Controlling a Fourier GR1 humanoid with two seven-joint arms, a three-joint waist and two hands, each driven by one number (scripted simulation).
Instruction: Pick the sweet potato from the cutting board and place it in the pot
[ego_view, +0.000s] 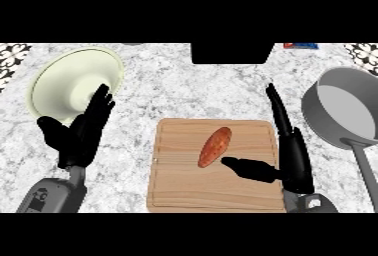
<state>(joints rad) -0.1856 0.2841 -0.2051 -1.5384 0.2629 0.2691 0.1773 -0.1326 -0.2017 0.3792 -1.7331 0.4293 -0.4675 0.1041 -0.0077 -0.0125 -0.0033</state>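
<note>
Nearest the viewer, two grey forearms enter from the lower edge. The right hand (292, 155) stands over the right edge of the cutting board (215, 187). Its fingers are straight and point away from the viewer, reaching past the board's far right corner. Its thumb is spread wide to the left, lying over the board, with the tip just beside the lower end of the sweet potato (215, 146). Contact between thumb and potato cannot be confirmed. The hand is open wide and holds nothing.

The left hand (80, 131) shows at the view's left, open, fingers straight and pointing up and slightly right, thumb spread to the left. Its fingertips overlap the lower right rim of a pale bowl (63, 82). It holds nothing.

The sweet potato lies on the cutting board, slightly above the board's middle, tilted with its upper end to the right.

The grey pot (334, 102) stands on the marble desk (184, 90) at the right, apart from the board, its handle running toward the lower edge. A black object (232, 52) sits at the far edge of the desk.
</note>
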